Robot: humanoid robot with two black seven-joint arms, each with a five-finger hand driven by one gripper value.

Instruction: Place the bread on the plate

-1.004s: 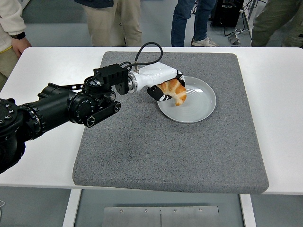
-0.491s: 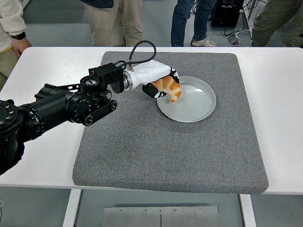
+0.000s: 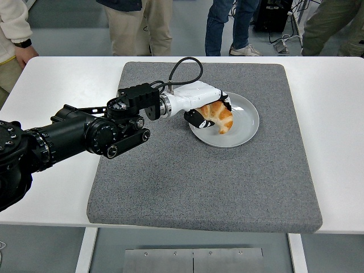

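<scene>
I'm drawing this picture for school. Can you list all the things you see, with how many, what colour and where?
bread: one, golden brown, over the plate's left part, held by the hand
plate: one, pale grey, on the mat, right of middle
mat: one, dark grey, covering the table's middle
table: one, white
people: several, standing behind the table's far edge
left hand: one, white and black, closed around the bread

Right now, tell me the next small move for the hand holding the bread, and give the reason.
Probably lower a little and open the fingers. The left hand is shut on the bread, which already sits over the left part of the plate, inside its rim. Whether the bread touches the plate cannot be told, so a short descent before release seems safest.
</scene>
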